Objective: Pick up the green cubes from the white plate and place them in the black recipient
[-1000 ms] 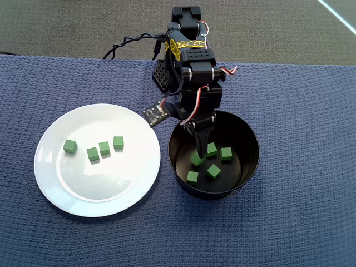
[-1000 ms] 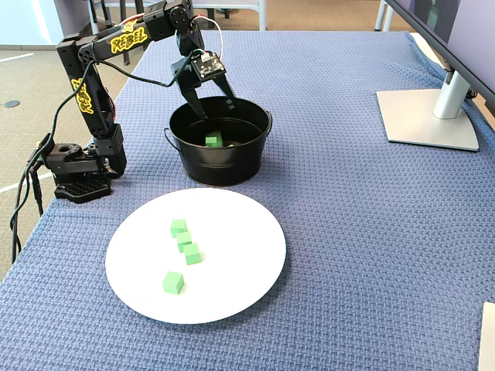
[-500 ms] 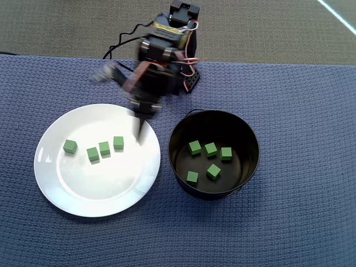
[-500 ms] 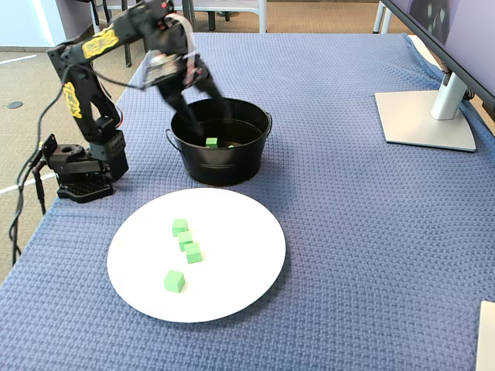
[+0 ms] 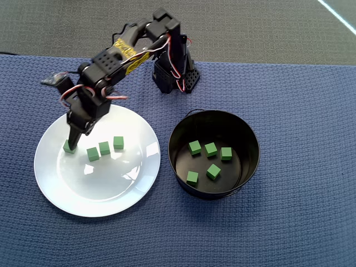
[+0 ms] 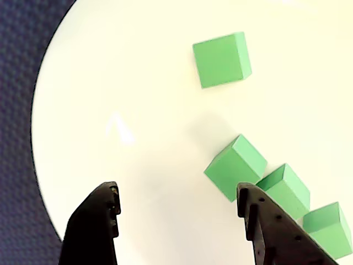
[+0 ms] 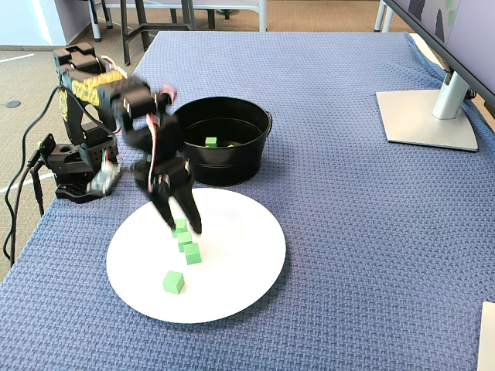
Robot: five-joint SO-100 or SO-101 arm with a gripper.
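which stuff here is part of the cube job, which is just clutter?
Job:
- green cubes: four on the white plate, e.g.; five in the black recipient, e.g.
- gripper, open over the plate, holding nothing

Clutter:
- monitor stand
- blue mat
- cables beside the arm base

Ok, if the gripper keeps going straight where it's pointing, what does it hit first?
Probably bare plate or a green cube: the wrist view shows mostly white between the open fingers, with one cube partly in the gap at the right fingertip.
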